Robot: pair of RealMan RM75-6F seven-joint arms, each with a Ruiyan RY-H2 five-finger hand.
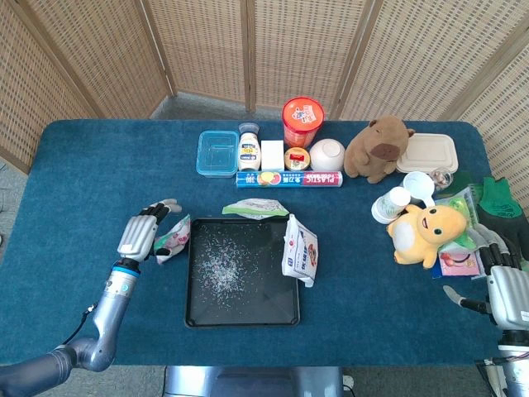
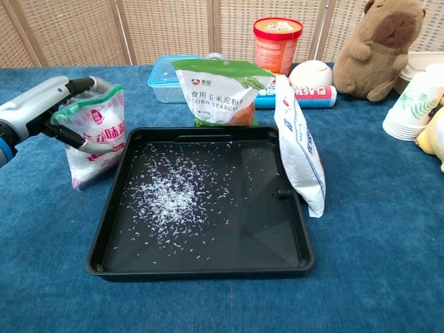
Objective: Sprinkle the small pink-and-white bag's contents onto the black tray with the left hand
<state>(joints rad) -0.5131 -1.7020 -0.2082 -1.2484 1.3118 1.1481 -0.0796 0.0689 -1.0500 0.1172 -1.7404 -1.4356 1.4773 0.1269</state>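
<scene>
The small pink-and-white bag [image 2: 97, 142] [image 1: 173, 239] stands upright on the blue table just left of the black tray [image 2: 291, 258] [image 1: 289, 318]. My left hand [image 2: 43, 111] [image 1: 140, 234] grips the bag's top from the left side. White and pink sprinkles [image 2: 166, 194] lie scattered over the tray's left half. My right hand [image 1: 506, 289] rests at the table's right edge, away from everything; its fingers are not plain to read.
A green corn starch bag [image 2: 220, 90] stands at the tray's far rim and a white bag [image 2: 300, 156] leans on its right rim. Containers, a wrap box, plush toys [image 1: 377, 147] and paper cups [image 2: 414, 104] fill the back and right.
</scene>
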